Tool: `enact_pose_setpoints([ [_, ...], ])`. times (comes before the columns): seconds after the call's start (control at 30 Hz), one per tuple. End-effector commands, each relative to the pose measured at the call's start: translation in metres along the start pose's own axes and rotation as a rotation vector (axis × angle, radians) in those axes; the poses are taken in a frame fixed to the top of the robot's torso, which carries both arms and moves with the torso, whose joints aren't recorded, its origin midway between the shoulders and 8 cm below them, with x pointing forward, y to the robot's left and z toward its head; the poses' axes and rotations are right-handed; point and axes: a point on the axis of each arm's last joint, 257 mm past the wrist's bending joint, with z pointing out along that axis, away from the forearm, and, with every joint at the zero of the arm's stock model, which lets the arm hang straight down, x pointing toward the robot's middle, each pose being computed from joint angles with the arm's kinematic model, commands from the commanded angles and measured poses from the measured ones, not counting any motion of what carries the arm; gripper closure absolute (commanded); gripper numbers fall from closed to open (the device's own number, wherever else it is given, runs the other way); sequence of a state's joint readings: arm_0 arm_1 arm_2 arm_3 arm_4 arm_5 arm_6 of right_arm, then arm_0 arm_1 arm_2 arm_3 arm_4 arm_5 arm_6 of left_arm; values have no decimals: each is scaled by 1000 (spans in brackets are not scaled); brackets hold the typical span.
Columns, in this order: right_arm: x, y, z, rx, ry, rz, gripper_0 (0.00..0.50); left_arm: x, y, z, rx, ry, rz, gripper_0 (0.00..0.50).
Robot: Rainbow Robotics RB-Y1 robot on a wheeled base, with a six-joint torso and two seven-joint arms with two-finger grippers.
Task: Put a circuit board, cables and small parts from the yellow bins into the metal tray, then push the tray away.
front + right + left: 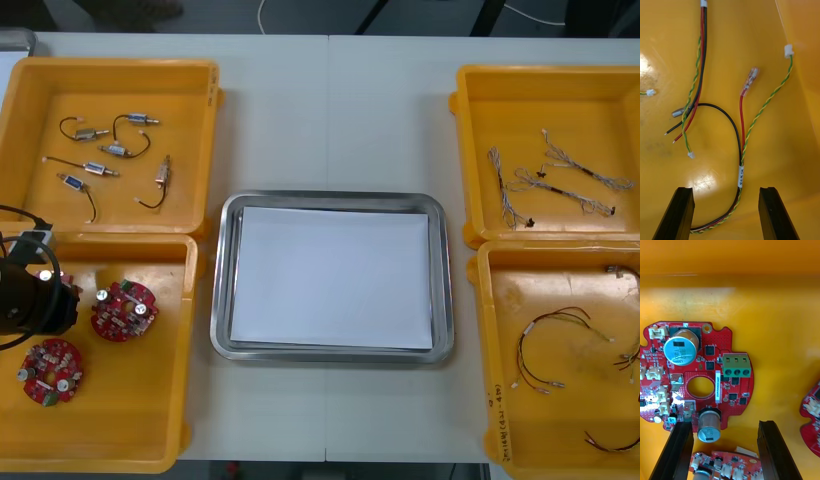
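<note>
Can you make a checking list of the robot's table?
Surface: light table.
Job's things: metal tray white inside, nothing in it; red circuit boards in left near bin; small metal parts in left far bin.
Clutter: grey thing at the table's far left corner.
End effectors: left end effector open over a circuit board; right end effector open over a cable.
Cables: blue and white cables in right far bin; red, black and yellow cables in right near bin.
Surroundings: dark floor beyond the table.
</note>
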State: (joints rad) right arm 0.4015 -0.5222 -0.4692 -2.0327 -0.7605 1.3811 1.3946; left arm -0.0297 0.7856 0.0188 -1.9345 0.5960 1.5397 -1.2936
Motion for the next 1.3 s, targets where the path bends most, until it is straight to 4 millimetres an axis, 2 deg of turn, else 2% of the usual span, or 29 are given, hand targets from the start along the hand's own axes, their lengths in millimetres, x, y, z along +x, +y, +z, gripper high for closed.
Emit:
enact_pose_setpoints([
  [0.03, 20, 1, 14, -4, 32, 71, 0, 10, 17, 4, -56, 15, 113, 0],
  [0.33, 34, 4, 26, 4, 64, 104, 0, 11, 18, 6, -56, 7, 113, 0],
  [0.7, 34, 2, 29, 18, 61, 115, 0, 12, 19, 8, -56, 8, 113, 0],
  [0.73, 32, 2, 29, 19, 58, 114, 0, 12, 19, 8, -56, 8, 113, 60],
  [0.8, 30, 2, 29, 21, 53, 112, 0, 12, 18, 8, -55, 8, 114, 356],
  [0.83, 30, 2, 29, 21, 53, 112, 0, 12, 18, 8, -55, 8, 114, 356],
  [0.87, 29, 1, 29, 25, 49, 109, 0, 12, 18, 8, -55, 8, 114, 499],
  [1.3, 29, 5, 42, 16, 30, 113, 0, 12, 18, 8, -53, 7, 113, 500],
])
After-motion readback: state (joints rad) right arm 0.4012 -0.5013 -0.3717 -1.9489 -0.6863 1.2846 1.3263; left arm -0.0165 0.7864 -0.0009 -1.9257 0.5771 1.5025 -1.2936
